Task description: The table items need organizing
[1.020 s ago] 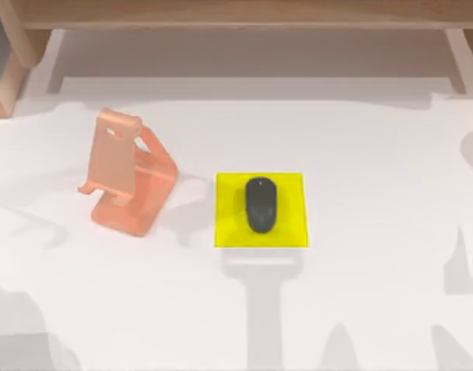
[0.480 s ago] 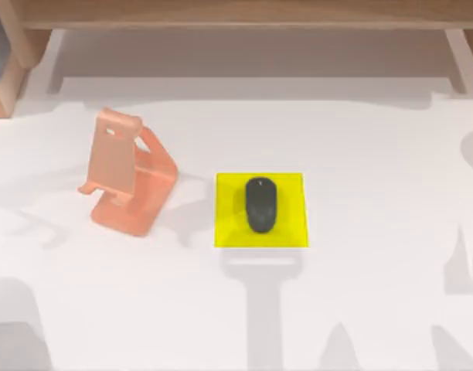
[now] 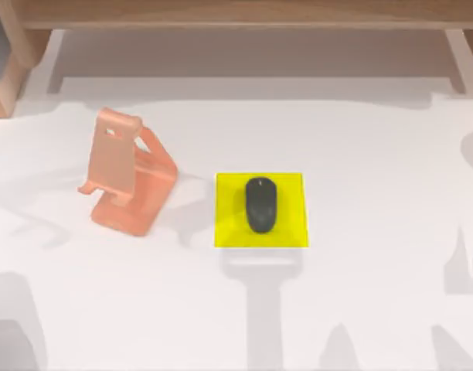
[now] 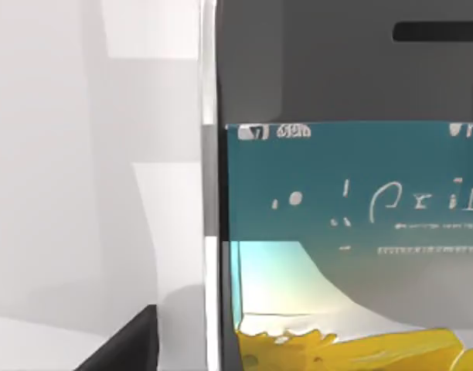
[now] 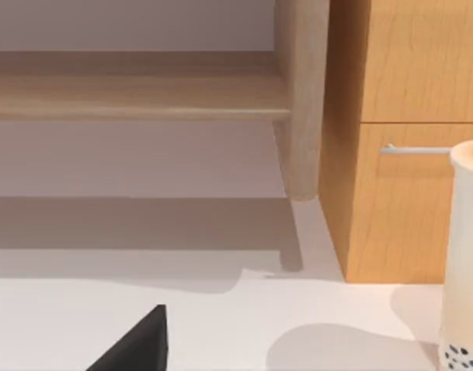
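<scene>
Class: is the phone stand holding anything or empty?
Empty. In the top view the salmon stand shows a bare backrest and lip; nothing rests on it.

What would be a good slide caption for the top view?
Overhead tabletop: dark grey mouse resting on a yellow square pad, salmon-orange angled stand to its left on the white table.

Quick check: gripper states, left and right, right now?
Left gripper: cannot be told; the white-edged smartphone with a colourful screen sits close before its wrist camera.
Right gripper: cannot be told.

Glossy smartphone (image 4: 352, 193) (matt mouse (image 3: 260, 204))
</scene>
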Motion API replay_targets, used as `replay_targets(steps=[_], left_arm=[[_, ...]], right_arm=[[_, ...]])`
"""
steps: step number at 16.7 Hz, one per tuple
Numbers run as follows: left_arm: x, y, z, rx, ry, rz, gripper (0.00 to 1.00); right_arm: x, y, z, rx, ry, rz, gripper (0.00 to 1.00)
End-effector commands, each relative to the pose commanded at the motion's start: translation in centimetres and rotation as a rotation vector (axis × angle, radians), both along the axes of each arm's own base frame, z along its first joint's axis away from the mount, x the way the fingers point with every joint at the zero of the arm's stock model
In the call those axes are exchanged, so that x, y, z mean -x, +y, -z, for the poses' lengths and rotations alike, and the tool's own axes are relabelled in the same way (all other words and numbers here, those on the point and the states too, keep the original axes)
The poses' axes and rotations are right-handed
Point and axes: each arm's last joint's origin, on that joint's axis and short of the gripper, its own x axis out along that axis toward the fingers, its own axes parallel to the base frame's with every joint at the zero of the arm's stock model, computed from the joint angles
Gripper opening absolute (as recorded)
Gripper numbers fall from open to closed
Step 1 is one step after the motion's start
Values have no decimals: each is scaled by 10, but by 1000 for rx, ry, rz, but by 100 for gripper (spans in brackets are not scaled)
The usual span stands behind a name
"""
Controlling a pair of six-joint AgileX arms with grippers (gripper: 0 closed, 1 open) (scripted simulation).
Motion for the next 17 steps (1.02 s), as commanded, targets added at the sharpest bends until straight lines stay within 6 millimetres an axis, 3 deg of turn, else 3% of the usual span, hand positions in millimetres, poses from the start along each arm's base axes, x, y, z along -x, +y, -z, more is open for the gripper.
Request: replay_targets(steps=[1,14,17], left_arm=[[0,0,0,0,0,0,100],[0,0,0,0,0,0,2],[0,0,0,0,0,0,0]], right_arm=[[0,0,0,0,0,0,100],[0,0,0,0,0,0,100],[0,0,0,0,0,0,100]])
